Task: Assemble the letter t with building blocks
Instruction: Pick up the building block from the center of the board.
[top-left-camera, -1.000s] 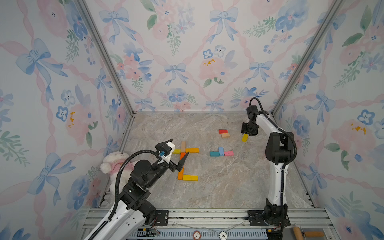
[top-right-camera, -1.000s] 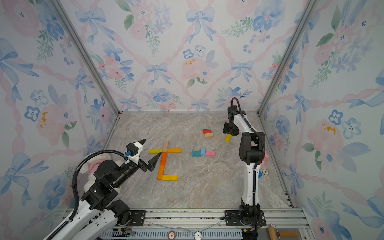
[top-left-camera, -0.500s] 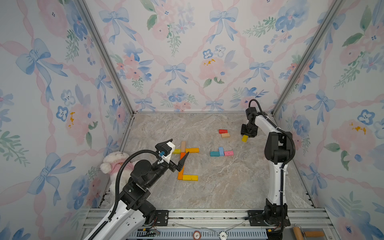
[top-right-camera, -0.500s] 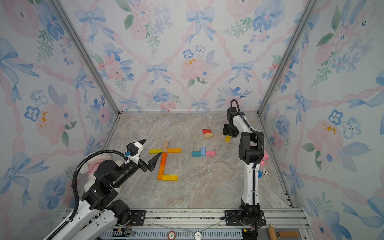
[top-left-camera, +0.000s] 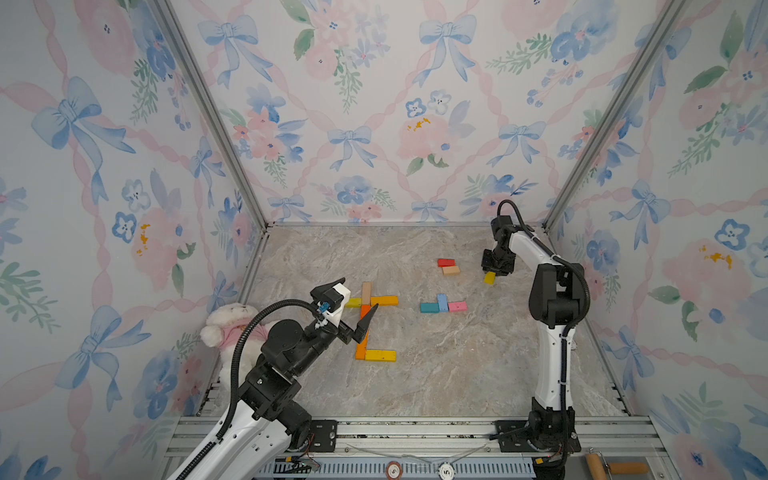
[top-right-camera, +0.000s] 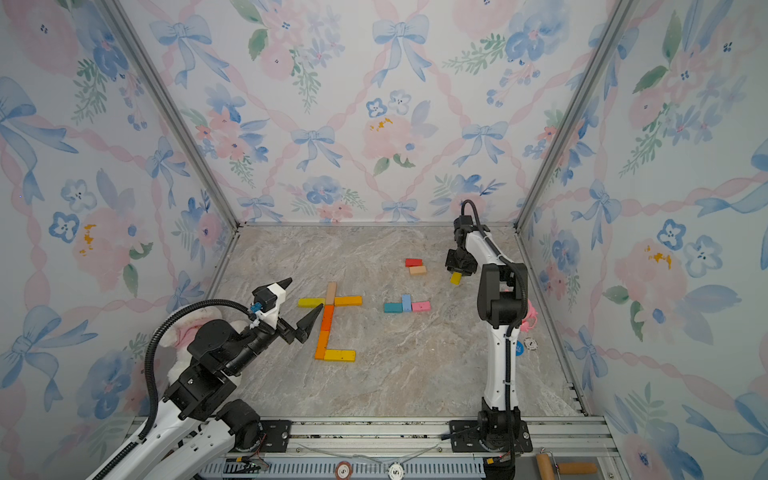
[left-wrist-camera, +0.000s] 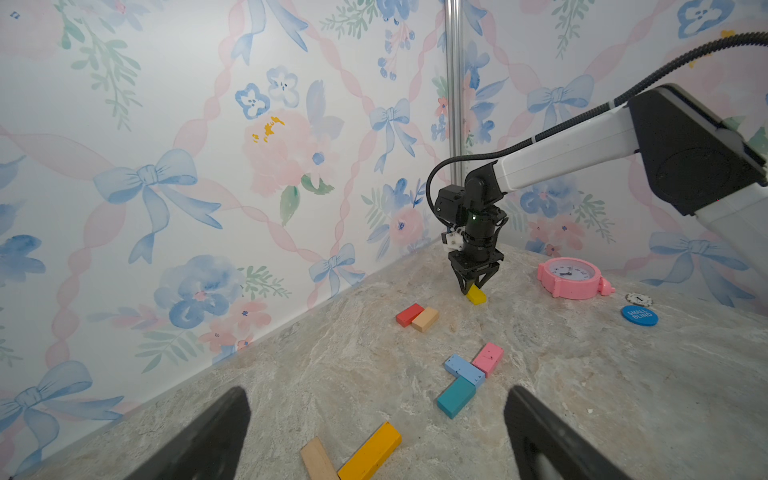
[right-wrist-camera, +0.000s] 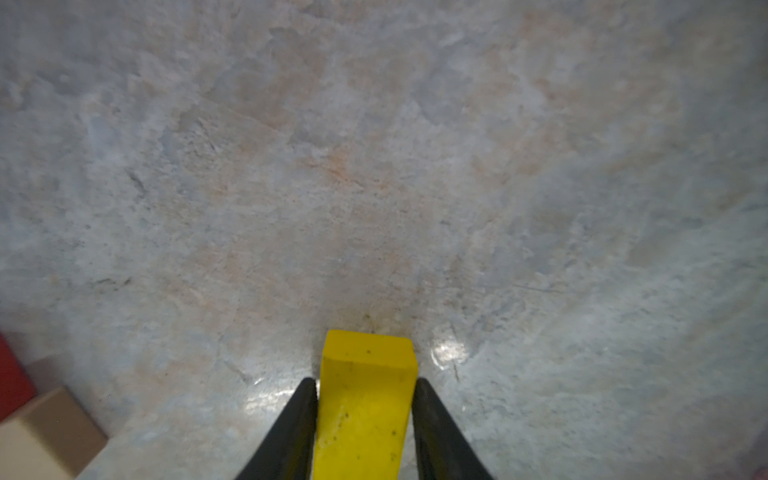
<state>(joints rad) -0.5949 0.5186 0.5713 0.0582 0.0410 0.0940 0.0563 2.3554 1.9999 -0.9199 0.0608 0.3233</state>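
Note:
My right gripper (right-wrist-camera: 365, 386) points down at the back right of the floor, shut on a short yellow block (right-wrist-camera: 368, 399) whose far end touches the floor. Both top views show this block (top-left-camera: 489, 277) (top-right-camera: 456, 278) under the gripper. A red block (top-left-camera: 446, 262) and a peach block (top-left-camera: 451, 270) lie just left of it. Teal (top-left-camera: 429, 307), blue (top-left-camera: 442, 302) and pink (top-left-camera: 457, 306) blocks sit together mid-floor. Long yellow (top-left-camera: 353, 302), tan (top-left-camera: 366, 293) and orange (top-left-camera: 384, 300) blocks cross an orange stem (top-left-camera: 363, 336) with a yellow foot (top-left-camera: 380, 355). My left gripper (top-left-camera: 355, 297) hovers open over that figure.
A white and pink plush toy (top-left-camera: 232, 328) lies against the left wall beside my left arm. A pink alarm clock (left-wrist-camera: 571, 277) and a blue chip (left-wrist-camera: 640, 315) lie by the right wall behind my right arm. Flowered walls close in three sides.
My right gripper's jaws have narrowed onto the short yellow block, which has barely shifted. The left arm has not moved.

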